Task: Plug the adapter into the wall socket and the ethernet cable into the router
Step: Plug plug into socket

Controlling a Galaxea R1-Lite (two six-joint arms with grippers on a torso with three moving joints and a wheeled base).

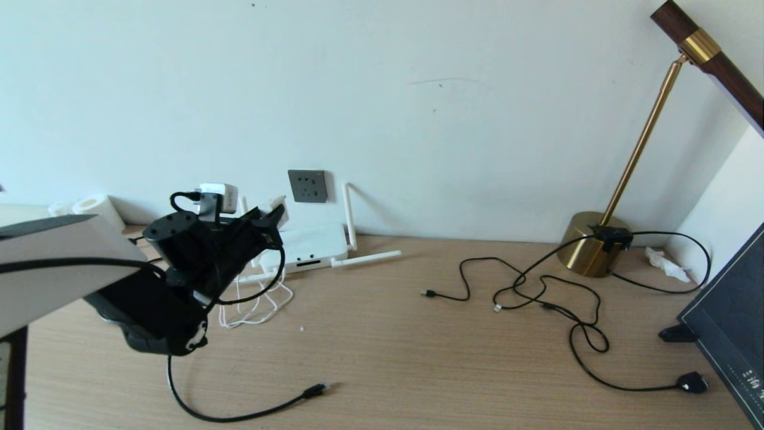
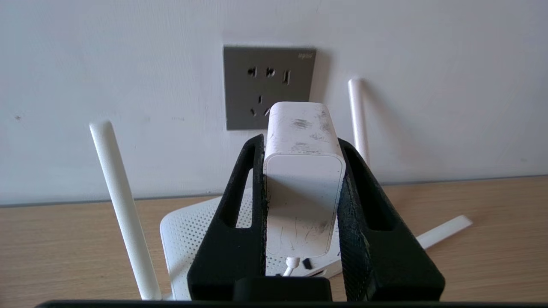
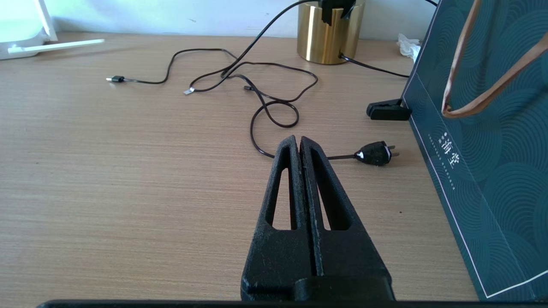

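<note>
My left gripper [image 2: 299, 141] is shut on the adapter [image 2: 304, 192], a scuffed white block held off the table above the router [image 2: 188, 239]. Its thin white cord [image 1: 256, 307] hangs down to the desk. The adapter's far end points at the lower part of the dark grey wall socket [image 2: 239, 85] and stands short of it. In the head view the left gripper [image 1: 271, 216] sits left of the wall socket [image 1: 307, 186], over the router [image 1: 310, 242]. The ethernet cable's plug [image 1: 314, 391] lies free near the front edge. My right gripper [image 3: 299, 139] hovers shut and empty over the desk.
A white box with a black cord sits on top of my left gripper's assembly. Thin black cables [image 1: 537, 286] sprawl at the right, one ending in a two-pin plug [image 3: 374, 154]. A brass lamp base [image 1: 591, 245] and a dark paper bag [image 3: 492, 149] stand at the right.
</note>
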